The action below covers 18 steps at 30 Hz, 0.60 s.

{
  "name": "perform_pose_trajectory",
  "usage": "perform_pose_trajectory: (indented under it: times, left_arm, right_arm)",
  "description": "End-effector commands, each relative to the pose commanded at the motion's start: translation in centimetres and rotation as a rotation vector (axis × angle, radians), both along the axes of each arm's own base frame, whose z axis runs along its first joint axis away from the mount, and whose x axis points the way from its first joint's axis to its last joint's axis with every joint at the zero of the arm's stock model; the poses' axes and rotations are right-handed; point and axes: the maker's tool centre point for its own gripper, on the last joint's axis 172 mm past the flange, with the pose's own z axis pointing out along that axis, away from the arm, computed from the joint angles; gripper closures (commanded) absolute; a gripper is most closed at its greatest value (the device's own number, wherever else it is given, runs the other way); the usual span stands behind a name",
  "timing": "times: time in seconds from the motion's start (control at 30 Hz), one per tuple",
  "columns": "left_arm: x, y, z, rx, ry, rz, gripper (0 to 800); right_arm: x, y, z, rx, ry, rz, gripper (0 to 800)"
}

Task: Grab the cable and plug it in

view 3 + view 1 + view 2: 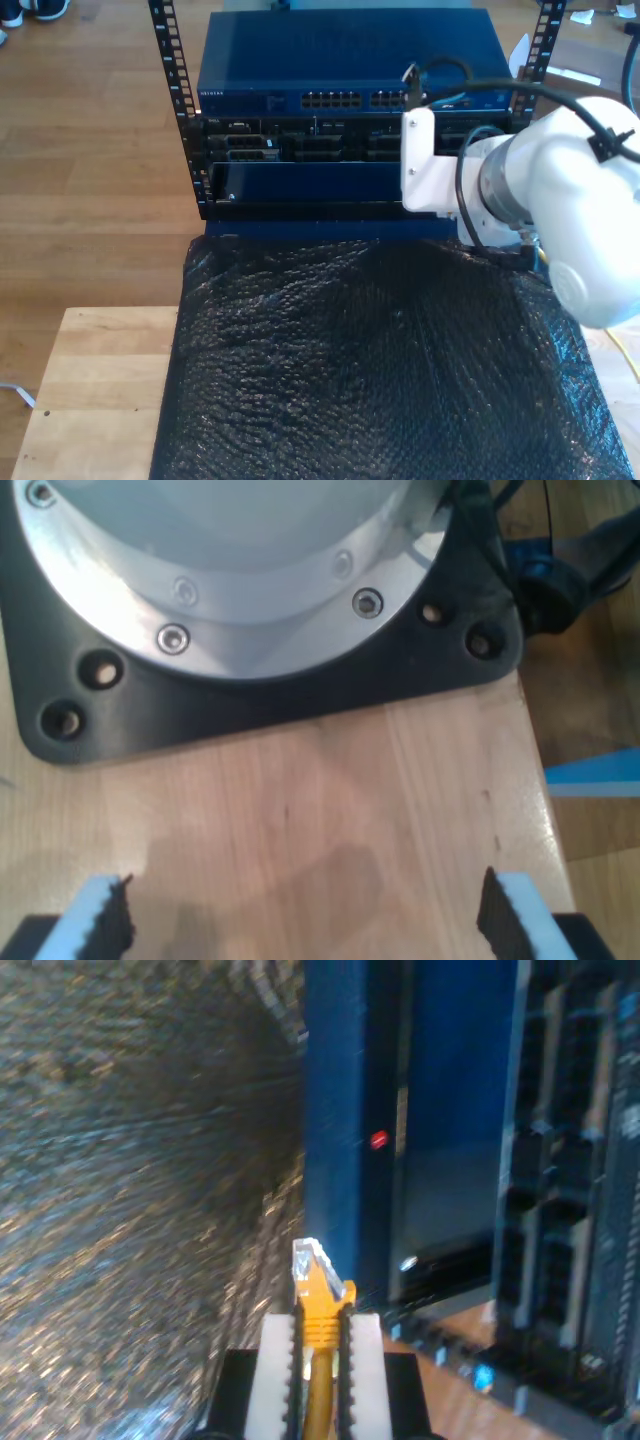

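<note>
The cable (320,1380) is thin and yellow, and its clear-and-yellow plug (310,1270) sticks out past the fingertips of my second gripper (322,1328), which is shut on it. The plug tip is close to the edge of a blue panel at the bottom of the rack without touching it. In the exterior view the second arm (540,190) reaches from the exterior view's right toward the panel, below a blue network switch and its row of ports (335,100). My first gripper (305,905) is open over bare wood (330,790), with nothing between its fingers.
A black rack (175,100) holds the switch above several dark units (300,145). Black bubble wrap (370,360) covers the wooden table (90,380) in front of it. An arm's black base plate (300,695) and silver flange (230,580) stand just beyond my first gripper.
</note>
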Motion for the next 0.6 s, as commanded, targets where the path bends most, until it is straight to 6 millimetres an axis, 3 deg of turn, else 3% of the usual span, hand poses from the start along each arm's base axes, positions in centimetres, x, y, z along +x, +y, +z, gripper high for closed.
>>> perform_pose_trajectory:
  times: [0.23, 0.37, 0.53, 0.6]
  left_arm:
    - [0.0, 0.0, 0.0, 0.000, 0.000, 0.000, 0]
    - [0.0, 0.0, 0.0, 0.000, 0.001, -0.001, 0]
    - [0.0, 0.0, 0.0, 0.000, 0.000, 0.000, 0]
    - [0.0, 0.0, 0.0, 0.000, 0.001, -0.001, 0]
  right_arm:
    - [2.0, 2.5, -1.0, 0.061, -0.085, 0.063, 800]
    - [3.2, 3.9, 0.2, 0.088, -0.158, 0.106, 800]
    - [3.7, 4.1, -0.2, 0.095, -0.184, 0.127, 800]
    - [4.1, 3.1, -0.2, 0.102, -0.197, 0.110, 800]
